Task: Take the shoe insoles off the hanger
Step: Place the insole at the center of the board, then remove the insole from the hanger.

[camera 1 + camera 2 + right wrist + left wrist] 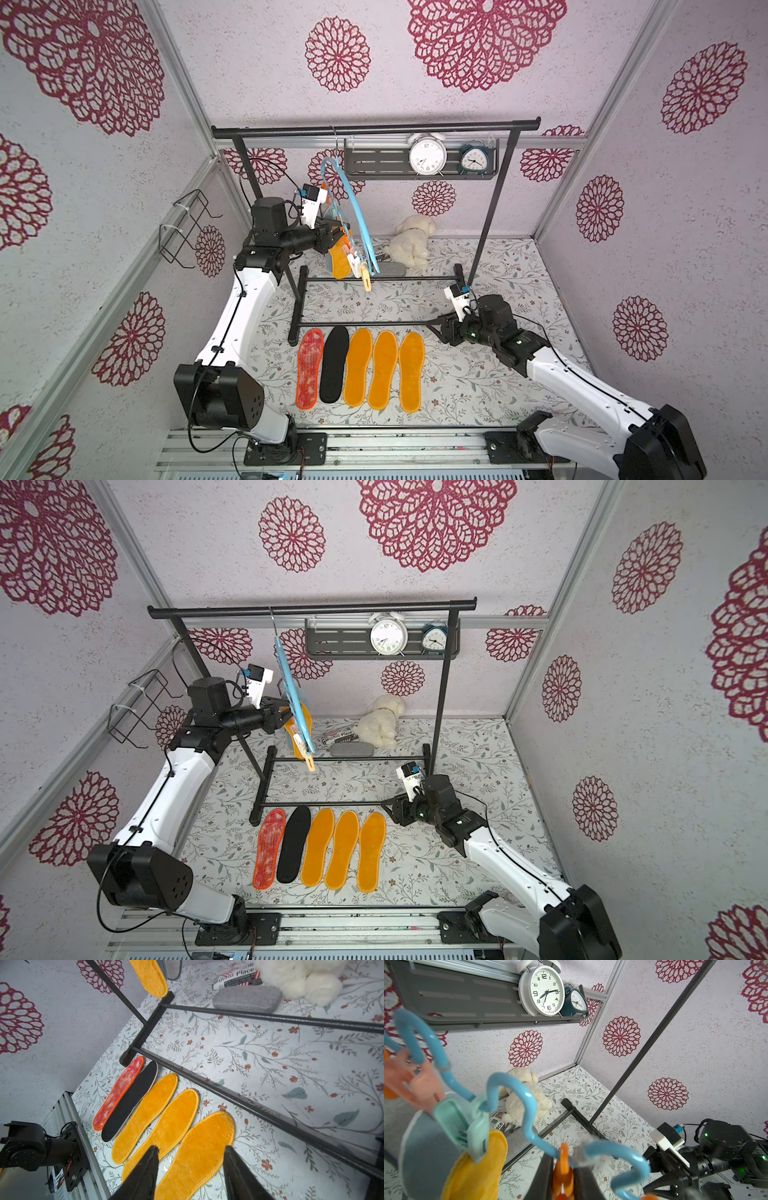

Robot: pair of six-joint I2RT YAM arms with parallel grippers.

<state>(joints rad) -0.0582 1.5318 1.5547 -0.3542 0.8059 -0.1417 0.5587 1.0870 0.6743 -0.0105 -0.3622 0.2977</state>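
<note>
Right now my left pincer [563,1169] is clamped on an orange peg [563,1157] of the hanger [527,1105], its jaws pressing the peg from both sides. Just beside it along the blue arc, a teal peg [467,1126] bites at the tops of a hung yellow insole [477,1167] and a grey-blue insole [425,1157], which overlap. I cannot tell whether it holds one or both. A pink peg [411,1084] hangs next, further along the arc. Well above this pincer the hanger's hook sits over the rack [374,126] bar. Far beyond, a plush toy [525,1097] lies on the table [457,382].

My right pincer [191,1148] is low over the table, jaws spread wide and empty. Right under its tips a yellow insole [197,1157] lies flat. Past that, side by side and each farther from this pincer, lie a second yellow [166,1126], a third yellow [145,1115], the black insole [133,1099] and the red insole [120,1091]. The rack's lower bar runs close beside the row.
</note>
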